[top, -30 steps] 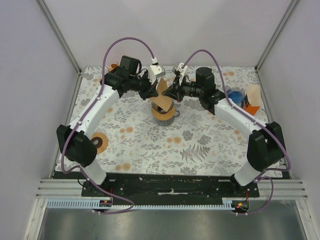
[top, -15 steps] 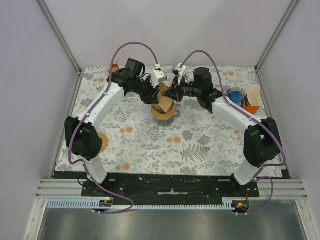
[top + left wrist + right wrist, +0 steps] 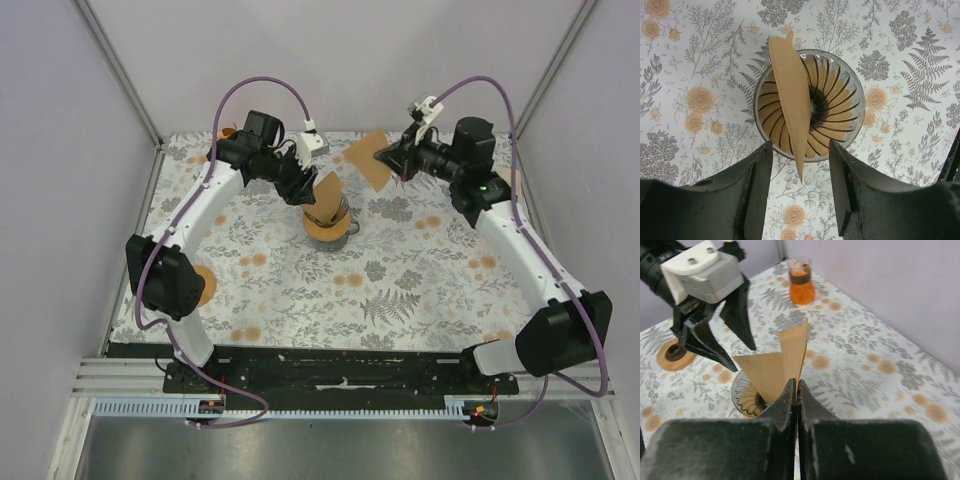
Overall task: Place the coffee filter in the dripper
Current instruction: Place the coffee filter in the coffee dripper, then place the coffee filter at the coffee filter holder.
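A glass ribbed dripper point(image 3: 328, 222) point(image 3: 840, 107) stands on the flowered cloth at the back middle. A folded brown coffee filter point(image 3: 325, 190) point(image 3: 790, 100) stands on edge in it, leaning left, its tip over the rim. My left gripper point(image 3: 303, 188) point(image 3: 800, 150) hovers just beside the dripper, open, its fingers apart from the paper. My right gripper point(image 3: 393, 157) point(image 3: 797, 385) is raised at the back right, shut on a second brown filter point(image 3: 372, 160) point(image 3: 796, 347) that fans out beyond its tips.
A small beaker of orange liquid point(image 3: 229, 131) point(image 3: 801, 282) stands at the back left corner. A round wooden coaster point(image 3: 200, 285) point(image 3: 675, 354) lies at the left. White walls and frame posts close in the table.
My left gripper has opened and let go of the filter, which stays leaning in the dripper. My right gripper has pulled away up and to the right with a filter in it.
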You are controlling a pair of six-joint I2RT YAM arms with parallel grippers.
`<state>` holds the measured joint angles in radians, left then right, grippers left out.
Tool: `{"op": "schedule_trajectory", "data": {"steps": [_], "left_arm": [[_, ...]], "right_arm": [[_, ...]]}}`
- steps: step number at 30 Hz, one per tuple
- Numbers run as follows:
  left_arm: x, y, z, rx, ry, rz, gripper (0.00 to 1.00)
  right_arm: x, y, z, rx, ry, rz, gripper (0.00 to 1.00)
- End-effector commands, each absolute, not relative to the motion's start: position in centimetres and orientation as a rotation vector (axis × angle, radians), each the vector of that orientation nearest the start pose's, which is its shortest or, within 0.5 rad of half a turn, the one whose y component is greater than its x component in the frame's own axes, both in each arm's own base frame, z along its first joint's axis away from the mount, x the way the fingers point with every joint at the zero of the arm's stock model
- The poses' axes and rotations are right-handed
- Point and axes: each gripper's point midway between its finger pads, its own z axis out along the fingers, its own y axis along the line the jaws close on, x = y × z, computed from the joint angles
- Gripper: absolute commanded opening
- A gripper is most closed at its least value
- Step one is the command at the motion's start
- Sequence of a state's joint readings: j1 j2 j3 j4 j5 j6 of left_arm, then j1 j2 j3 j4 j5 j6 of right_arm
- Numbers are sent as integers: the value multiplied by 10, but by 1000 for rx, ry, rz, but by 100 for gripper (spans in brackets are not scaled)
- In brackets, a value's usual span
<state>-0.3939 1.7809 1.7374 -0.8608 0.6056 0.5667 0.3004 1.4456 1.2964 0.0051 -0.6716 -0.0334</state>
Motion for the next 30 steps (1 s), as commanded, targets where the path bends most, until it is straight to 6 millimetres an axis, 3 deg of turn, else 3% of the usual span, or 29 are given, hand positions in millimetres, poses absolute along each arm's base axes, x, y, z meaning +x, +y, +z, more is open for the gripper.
{"op": "schedule_trajectory", "data": {"steps": [1,5,9,12,16,21,30], "left_arm": [[382,-247,251,1303,1879,-633,56],[385,-243,259,1282,1886,-600,58],[379,-243,261,1271,1893,-622,58],[379,-243,265,1213,1914,-624,59],[381,-240,267,1167,1938,-598,59],[384,-238,262,1121,1967,-586,59],[379,-241,254,1142,1966,-605,58]], "right_arm": [[394,168,370,-614,1614,573,0],[412,61,381,-429,1833,149,0],[422,-47,361,-215,2154,-287,0],[419,-92,335,-114,2299,-423,0],[425,-116,309,-73,2374,-410,0],[453,-122,277,-103,2415,-346,0],[436,-141,230,-45,2562,-465,0]]}}
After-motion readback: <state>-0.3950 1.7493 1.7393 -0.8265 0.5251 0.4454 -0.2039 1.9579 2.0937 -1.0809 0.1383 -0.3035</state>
